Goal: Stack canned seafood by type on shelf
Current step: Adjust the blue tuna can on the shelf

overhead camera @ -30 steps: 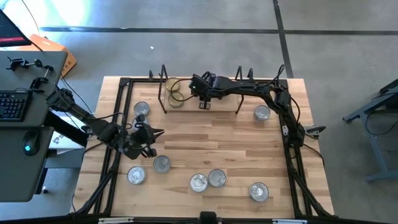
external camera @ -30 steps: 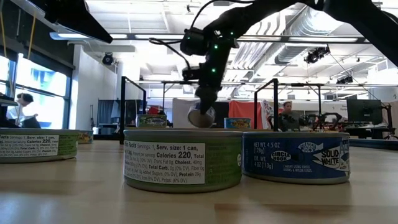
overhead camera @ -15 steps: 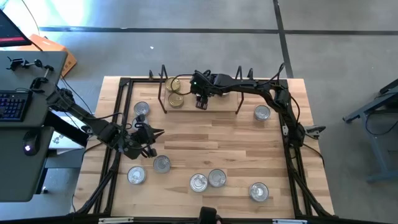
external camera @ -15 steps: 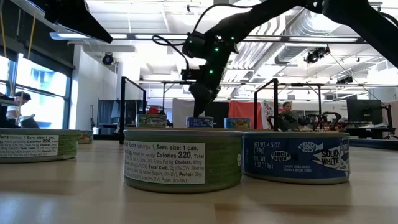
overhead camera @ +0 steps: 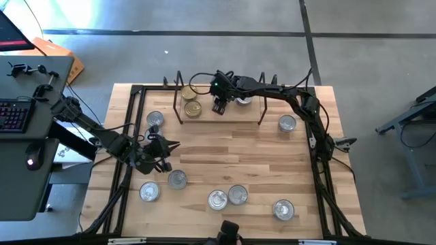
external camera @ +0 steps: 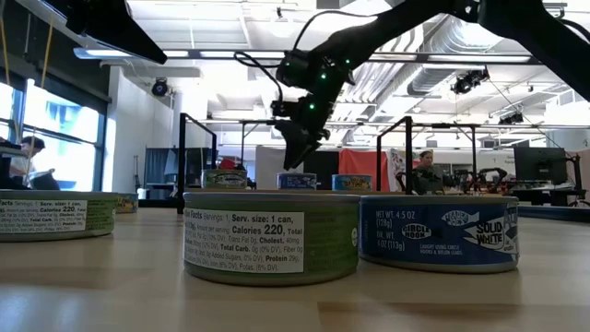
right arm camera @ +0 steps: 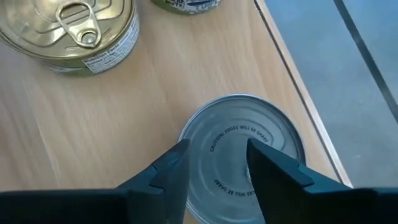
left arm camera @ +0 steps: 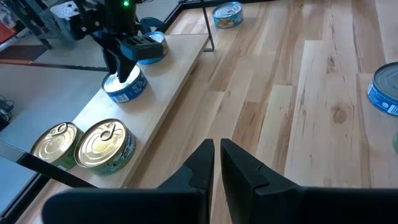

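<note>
right wrist view | right fingers (right arm camera: 214,165) parted above silver tin (right arm camera: 242,155)

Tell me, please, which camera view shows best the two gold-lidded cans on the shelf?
The left wrist view: both gold-lidded cans show whole, side by side on the shelf, pull tabs visible. The high view shows them small. The right wrist view shows one, partly cropped. In the low view, I cannot identify them.

The high view looks straight down on the whole table (overhead camera: 225,156). The low view sits at tabletop height, facing toward twelve o'clock. Both wrist views show the shelf (left arm camera: 177,74), sharing one silver tin (right arm camera: 242,155) on it.
</note>
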Controlling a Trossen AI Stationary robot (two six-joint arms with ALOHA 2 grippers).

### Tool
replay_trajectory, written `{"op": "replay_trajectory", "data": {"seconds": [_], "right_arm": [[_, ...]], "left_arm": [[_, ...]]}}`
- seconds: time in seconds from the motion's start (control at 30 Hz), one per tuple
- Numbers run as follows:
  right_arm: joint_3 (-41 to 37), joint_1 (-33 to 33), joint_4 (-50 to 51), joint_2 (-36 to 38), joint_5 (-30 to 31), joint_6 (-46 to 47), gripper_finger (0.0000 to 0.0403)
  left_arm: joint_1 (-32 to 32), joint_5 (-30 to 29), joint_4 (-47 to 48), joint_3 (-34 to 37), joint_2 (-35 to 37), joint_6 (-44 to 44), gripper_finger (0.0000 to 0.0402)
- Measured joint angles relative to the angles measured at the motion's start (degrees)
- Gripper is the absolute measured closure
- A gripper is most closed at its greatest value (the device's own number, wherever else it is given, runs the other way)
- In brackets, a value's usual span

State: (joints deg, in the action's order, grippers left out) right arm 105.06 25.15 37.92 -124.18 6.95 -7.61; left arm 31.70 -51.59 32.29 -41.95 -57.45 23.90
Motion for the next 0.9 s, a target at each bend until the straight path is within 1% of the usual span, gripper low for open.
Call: {"op": "replay_trajectory", "data": {"seconds": [0.13, 0.27, 0.53, 0.67, 0.77, 0.9], "right_arm": [[0.0, 0.1, 0.5, 0.0, -0.2, 0.3, 0.0265], [0.0, 0.7, 0.8, 0.0, -0.1, 2.7, 0.0276], [0.3, 1.5, -0.2, -2.6, 0.1, 3.1, 0.0298], [0.3, 1.5, -1.5, -2.8, 0.6, 2.8, 0.0302], [0.2, 1.5, -3.3, -2.8, 2.4, 2.8, 0.0302], [0.1, 1.5, -4.5, -2.9, 2.4, 2.7, 0.0302]], "left_arm": [[0.0, 0.0, 0.0, 0.0, 0.0, 0.0, 0.0383], [0.0, 0.0, 0.0, 0.0, 0.0, 0.0, 0.0383], [0.0, 0.0, -0.1, 0.0, -0.1, 0.0, 0.0383], [0.0, 0.0, -0.1, 0.0, -0.3, 0.0, 0.0383], [0.0, 0.0, 0.0, 0.0, -0.3, 0.0, 0.0383], [0.0, 0.0, -0.1, 0.0, -0.3, 0.0, 0.0383]]}}
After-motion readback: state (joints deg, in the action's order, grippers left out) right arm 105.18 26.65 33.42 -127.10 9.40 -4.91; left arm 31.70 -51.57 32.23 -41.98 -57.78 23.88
